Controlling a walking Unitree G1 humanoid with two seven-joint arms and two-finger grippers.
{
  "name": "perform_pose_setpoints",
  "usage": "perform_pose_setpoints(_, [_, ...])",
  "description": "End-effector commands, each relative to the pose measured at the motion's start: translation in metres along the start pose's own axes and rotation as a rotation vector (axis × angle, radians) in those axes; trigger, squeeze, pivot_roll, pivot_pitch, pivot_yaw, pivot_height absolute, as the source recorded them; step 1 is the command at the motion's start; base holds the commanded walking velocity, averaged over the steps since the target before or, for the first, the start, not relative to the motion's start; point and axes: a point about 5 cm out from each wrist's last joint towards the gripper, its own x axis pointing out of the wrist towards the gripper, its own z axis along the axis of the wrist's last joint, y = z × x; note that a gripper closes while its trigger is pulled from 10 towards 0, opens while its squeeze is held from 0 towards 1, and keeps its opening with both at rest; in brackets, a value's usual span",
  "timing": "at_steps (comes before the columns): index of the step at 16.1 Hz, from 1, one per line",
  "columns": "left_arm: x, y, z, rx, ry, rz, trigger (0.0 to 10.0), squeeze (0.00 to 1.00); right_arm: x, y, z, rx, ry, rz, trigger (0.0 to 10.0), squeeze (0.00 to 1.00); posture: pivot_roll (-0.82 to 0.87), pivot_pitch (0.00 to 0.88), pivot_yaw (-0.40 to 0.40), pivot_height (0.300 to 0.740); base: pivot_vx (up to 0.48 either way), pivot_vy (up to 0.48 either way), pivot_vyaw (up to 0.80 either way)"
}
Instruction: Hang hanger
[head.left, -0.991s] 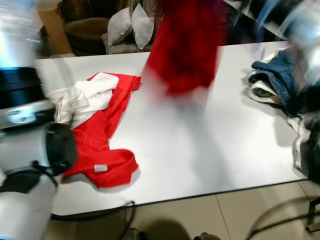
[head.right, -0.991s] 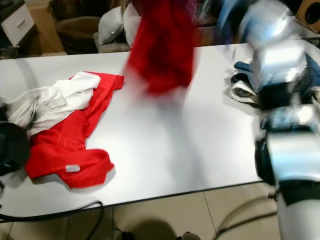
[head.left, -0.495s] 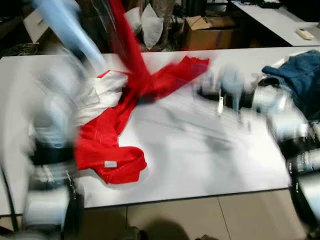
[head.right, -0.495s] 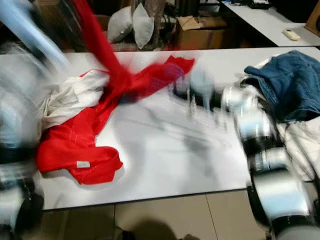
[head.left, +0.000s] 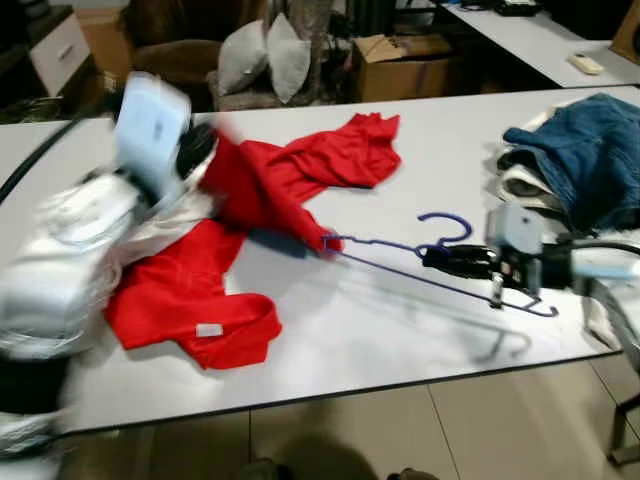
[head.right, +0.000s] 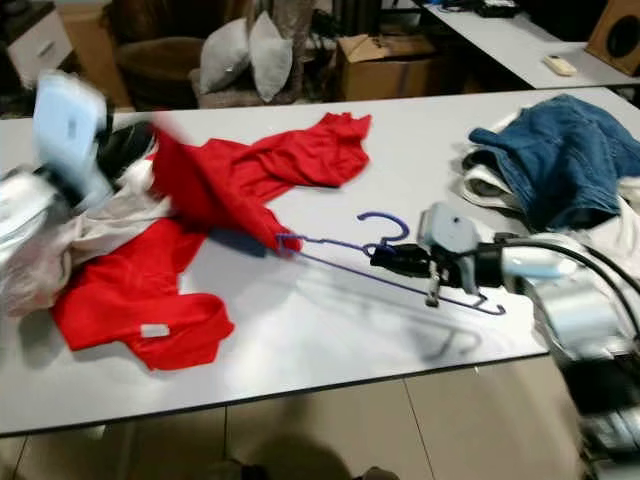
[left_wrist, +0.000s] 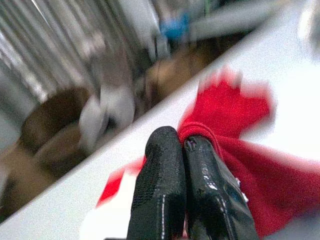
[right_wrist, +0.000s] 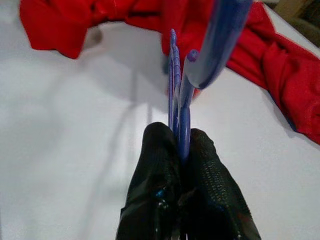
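While both arms reach over the white table (head.left: 380, 330), the nearest bit of cloth is a red garment (head.left: 190, 300) w/ a small white tag, lying flat toward the front left edge. Just right of centre, the right gripper (head.left: 432, 258) sits low over the tabletop, fingers clenched on a blue hanger (head.left: 440, 275) near its hook; wrist view shows the wire pinched between the two black fingers (right_wrist: 157, 165). Hanger lies tilted across the table, hook curling up beside the gripper, one end sticking out past the gripper toward the right edge, the other end tucked into a red shirt (head.left: 300, 170). That shirt is spread from mid-table toward the far side, bunched up at its left end where the left gripper (left_wrist: 185, 145) is clamped on a fold of it, jaws pressed tight together around the cloth. Left arm is blurred, so not much more to tell there. A white garment (head.right: 90, 230) lies under the arm, next to the red stuff. On the right side, a pile of blue jeans (head.left: 580, 150) w/ something white under it. Beyond the table: grey cushions (head.left: 255, 50) on a dark seat, and a cardboard box (head.left: 400, 65).
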Motion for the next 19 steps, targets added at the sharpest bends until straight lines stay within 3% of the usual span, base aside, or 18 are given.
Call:
perform_pose_setpoints(1, [-0.013,0.009,-0.013,0.080,0.130,-0.027,10.0,0.64,-0.010,-0.002,0.013,-0.013,-0.039,-0.049,10.0,0.00,-0.15,0.036,0.069,0.740,0.000,0.000,0.00])
perform_pose_setpoints(2, [-0.026,0.018,-0.022,0.118,0.219,-0.029,10.0,1.00,-0.015,-0.002,0.014,0.006,-0.047,-0.090,10.0,0.00,-0.15,0.035,0.070,0.740,0.000,0.000,0.00])
perform_pose_setpoints(3, [-0.033,0.019,-0.026,0.133,0.259,-0.050,10.0,1.00,-0.018,0.000,0.013,0.019,-0.047,-0.108,10.0,0.00,-0.14,0.037,0.066,0.740,0.000,0.000,0.00])
perform_pose_setpoints(4, [-0.046,0.006,-0.024,0.047,0.263,-0.219,10.0,1.00,-0.023,0.005,0.011,0.057,-0.040,-0.152,10.0,0.00,-0.13,0.038,0.064,0.740,0.000,0.000,0.00])
perform_pose_setpoints(6, [-0.052,-0.012,-0.021,0.006,0.258,-0.363,10.0,1.00,-0.023,0.004,0.005,0.100,-0.013,-0.235,10.0,0.00,-0.13,0.040,0.066,0.740,0.000,0.000,0.00])
perform_pose_setpoints(7, [-0.055,-0.030,-0.019,0.015,0.239,-0.502,10.0,1.00,-0.021,-0.005,0.000,0.180,-0.010,-0.405,10.0,0.00,-0.13,0.045,0.071,0.740,0.000,0.000,0.00])
perform_pose_setpoints(8, [-0.057,-0.035,-0.012,0.001,0.207,-0.555,10.0,1.00,-0.019,-0.006,0.002,0.209,-0.028,-0.445,10.0,0.00,-0.12,0.047,0.072,0.740,0.000,0.000,0.00])
perform_pose_setpoints(12, [-0.064,-0.021,0.004,-0.075,0.159,-0.556,10.0,1.00,-0.016,-0.004,0.014,0.250,-0.074,-0.527,10.0,0.00,-0.11,0.047,0.066,0.740,0.000,0.000,0.00])
perform_pose_setpoints(13, [-0.066,-0.016,0.018,-0.145,0.070,-0.568,10.0,1.00,-0.013,-0.004,0.019,0.280,-0.103,-0.583,10.0,0.00,-0.11,0.047,0.062,0.740,0.000,0.000,0.00])
perform_pose_setpoints(14, [-0.067,-0.016,0.022,-0.164,0.042,-0.576,10.0,1.00,-0.013,-0.004,0.021,0.288,-0.111,-0.596,10.0,0.00,-0.11,0.047,0.062,0.740,0.000,0.000,0.00])
perform_pose_setpoints(15, [-0.063,-0.018,0.040,-0.252,-0.111,-0.573,10.0,1.00,-0.006,0.005,0.021,0.302,-0.088,-0.673,10.0,0.00,-0.11,0.046,0.054,0.740,0.000,0.000,0.00])
perform_pose_setpoints(16, [-0.050,-0.019,0.044,-0.312,-0.177,-0.481,10.0,1.00,-0.003,0.009,0.020,0.329,-0.083,-0.737,10.0,0.00,-0.11,0.046,0.053,0.740,0.000,0.000,0.00])
perform_pose_setpoints(17, [-0.044,-0.020,0.045,-0.333,-0.192,-0.437,10.0,1.00,-0.001,0.011,0.019,0.346,-0.088,-0.765,10.0,0.00,-0.11,0.046,0.052,0.740,0.000,0.000,0.00])
perform_pose_setpoints(18, [-0.024,-0.028,0.037,-0.415,-0.211,-0.293,10.0,1.00,0.003,0.017,0.024,0.376,-0.125,-0.829,10.0,0.00,-0.12,0.051,0.053,0.740,0.000,0.000,0.00])
perform_pose_setpoints(19, [-0.008,-0.043,0.023,-0.424,-0.173,-0.178,10.0,0.70,0.009,0.025,0.029,0.354,-0.133,-0.850,10.0,0.00,-0.13,0.053,0.053,0.740,0.000,0.000,0.00])
